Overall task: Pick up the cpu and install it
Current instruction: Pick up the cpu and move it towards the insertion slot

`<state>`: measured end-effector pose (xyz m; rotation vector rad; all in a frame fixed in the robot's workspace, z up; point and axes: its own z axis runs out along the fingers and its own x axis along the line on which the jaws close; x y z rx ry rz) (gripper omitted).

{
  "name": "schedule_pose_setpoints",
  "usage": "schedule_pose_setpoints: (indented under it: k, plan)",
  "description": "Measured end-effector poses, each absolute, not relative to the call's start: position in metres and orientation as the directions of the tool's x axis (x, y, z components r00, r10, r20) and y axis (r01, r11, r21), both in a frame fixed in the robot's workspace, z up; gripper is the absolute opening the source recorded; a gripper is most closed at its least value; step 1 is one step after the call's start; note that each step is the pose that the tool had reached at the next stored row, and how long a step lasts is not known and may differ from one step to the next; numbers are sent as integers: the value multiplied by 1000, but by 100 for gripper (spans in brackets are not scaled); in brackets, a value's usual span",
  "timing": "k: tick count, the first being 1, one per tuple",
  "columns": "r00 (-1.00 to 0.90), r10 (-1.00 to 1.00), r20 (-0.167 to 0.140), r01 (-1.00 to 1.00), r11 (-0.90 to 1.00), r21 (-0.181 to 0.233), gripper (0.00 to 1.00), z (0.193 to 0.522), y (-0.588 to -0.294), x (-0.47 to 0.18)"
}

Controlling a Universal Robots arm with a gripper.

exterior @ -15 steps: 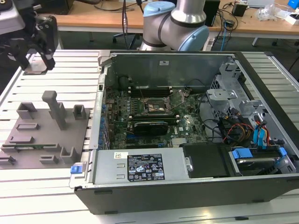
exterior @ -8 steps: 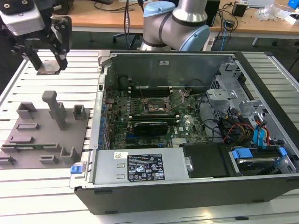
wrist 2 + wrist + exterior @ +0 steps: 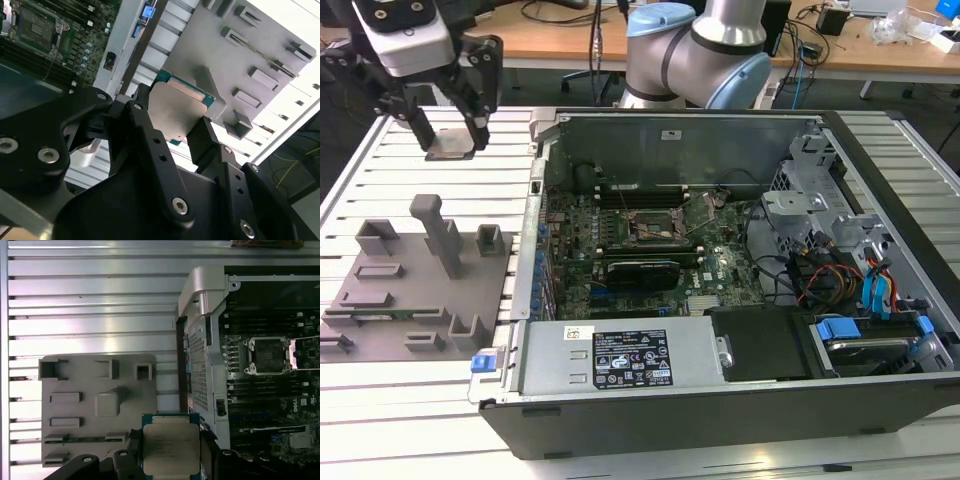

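Between fingers of tool (image 3: 450, 136), I'm pinching cpu (image 3: 171, 447) by opposite edges, tool closed on it; judging it light, stiff, slick-topped, fragile underneath, edges safest.

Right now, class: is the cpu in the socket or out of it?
Out. The gripper holds the cpu between its fingers outside the computer case; the motherboard socket lies empty.
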<state>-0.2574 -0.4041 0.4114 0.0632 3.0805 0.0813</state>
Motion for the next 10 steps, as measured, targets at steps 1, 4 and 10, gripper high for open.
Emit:
schedule_pose_setpoints:
  k: [1,4,10]
  plan:
    - [-997,43,-58,39,998,54,55,411,-404,-255]
    - [-997,42,-58,39,998,54,55,411,-404,-245]
    - [-997,42,-58,39,998,54,55,411,-404,-223]
